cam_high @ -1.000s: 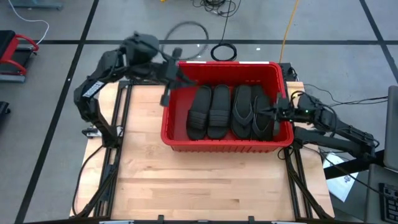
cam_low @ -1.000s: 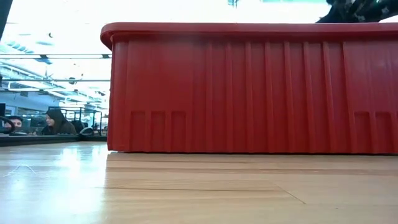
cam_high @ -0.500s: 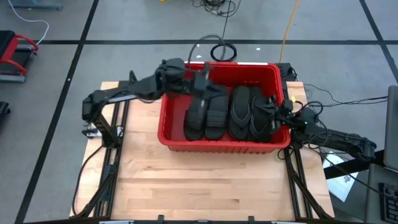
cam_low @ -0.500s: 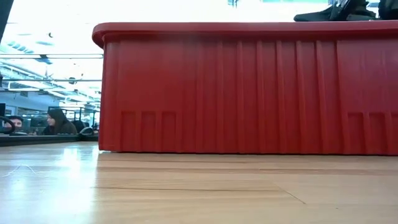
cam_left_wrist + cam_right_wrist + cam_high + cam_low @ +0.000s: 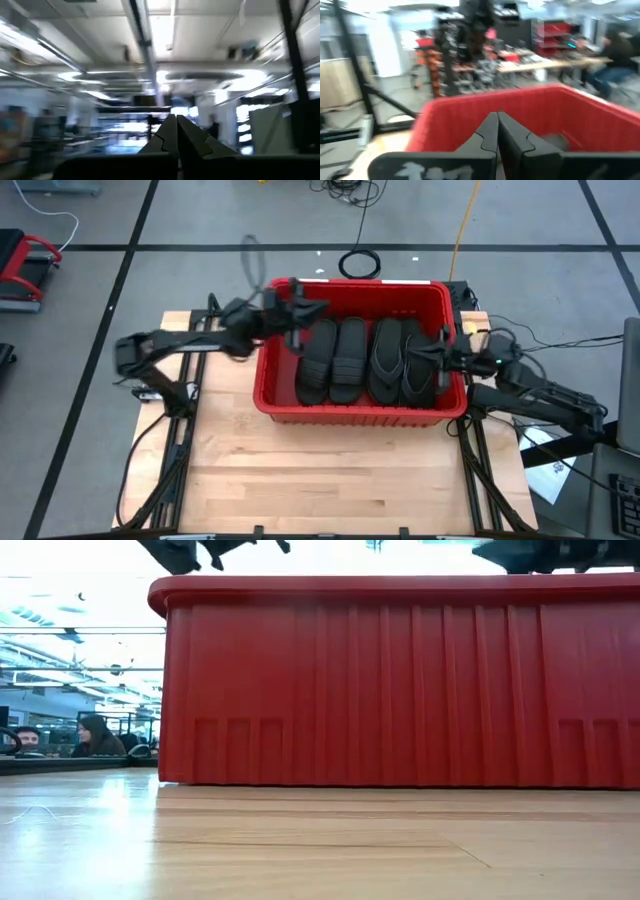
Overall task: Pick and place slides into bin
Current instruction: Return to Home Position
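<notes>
The table [image 5: 330, 470] carries the red bin [image 5: 350, 413], black slides [image 5: 345, 360] inside. We find the left end effector [image 5: 303, 315] over its left corner, the right end effector [image 5: 437, 358] at its right rim, both clenched empty. Lift clear before retracting.

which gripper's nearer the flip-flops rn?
Right. The right gripper is over the flip-flops at the bin's right side; the left gripper is over the bin's back-left corner.

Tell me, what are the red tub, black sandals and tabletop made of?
The bin looks like moulded plastic: glossy red, ribbed walls, rolled rim. The slides seem rubber or foam: matte black, ribbed straps. The table looks like varnished wood: pale planks with grain and a sheen.
</notes>
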`<state>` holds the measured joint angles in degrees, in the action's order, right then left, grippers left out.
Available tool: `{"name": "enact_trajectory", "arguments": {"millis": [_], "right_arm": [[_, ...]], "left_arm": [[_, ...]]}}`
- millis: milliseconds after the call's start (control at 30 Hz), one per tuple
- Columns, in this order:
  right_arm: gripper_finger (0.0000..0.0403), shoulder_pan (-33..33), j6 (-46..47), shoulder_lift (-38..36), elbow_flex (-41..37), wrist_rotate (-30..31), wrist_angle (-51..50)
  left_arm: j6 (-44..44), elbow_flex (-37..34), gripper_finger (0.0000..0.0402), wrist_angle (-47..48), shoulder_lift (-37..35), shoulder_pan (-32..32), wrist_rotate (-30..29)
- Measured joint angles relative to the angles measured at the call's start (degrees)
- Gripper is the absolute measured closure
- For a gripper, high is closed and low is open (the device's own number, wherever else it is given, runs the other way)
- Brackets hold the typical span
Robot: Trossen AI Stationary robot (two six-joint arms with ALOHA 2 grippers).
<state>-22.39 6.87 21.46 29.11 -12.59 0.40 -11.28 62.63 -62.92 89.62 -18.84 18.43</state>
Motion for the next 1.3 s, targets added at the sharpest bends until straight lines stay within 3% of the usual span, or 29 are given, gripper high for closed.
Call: {"name": "enact_trajectory", "arguments": {"millis": [200, 400, 533, 667, 733, 833, 1000, 1067, 1300], "right_arm": [[0.0403, 0.13, 3.81, 0.50, 0.79, -6.29, -1.11], [0.0403, 2.05, 3.83, -0.22, 0.47, -8.85, -0.87], [0.0403, 3.37, 7.15, -2.78, 1.13, -12.07, -4.72], [0.0403, 4.59, 4.54, -4.50, 7.70, -7.00, -21.19], [0.0403, 4.68, 1.60, -4.51, 12.26, -5.29, -28.46], [0.0403, 4.70, -0.99, -4.55, 17.55, -3.98, -34.48], [0.0403, 4.68, -3.34, -4.55, 18.60, -2.48, -33.88], [0.0403, 4.68, -3.20, -4.55, 16.34, -2.52, -31.55], [0.0403, 5.12, 0.28, -3.90, 5.43, -7.20, -14.20]], "left_arm": [[15.39, -7.37, 0.0402, 31.56, -20.66, 2.18, -13.23], [15.12, -15.31, 0.0402, 48.87, -36.76, 7.71, -26.48], [12.70, -17.50, 0.0402, 58.20, -43.31, 17.70, -39.98], [14.38, -17.38, 0.0402, 63.17, -46.57, 29.60, -56.32], [15.44, -17.40, 0.0402, 64.32, -47.25, 33.91, -61.82], [14.37, -17.38, 0.0402, 68.81, -48.26, 36.83, -63.34], [11.09, -17.97, 0.0402, 76.30, -49.10, 35.20, -66.17], [11.36, -19.64, 0.0402, 73.87, -50.90, 33.67, -65.37], [12.90, -34.12, 0.0402, 54.78, -59.15, 24.23, -50.59]]}}
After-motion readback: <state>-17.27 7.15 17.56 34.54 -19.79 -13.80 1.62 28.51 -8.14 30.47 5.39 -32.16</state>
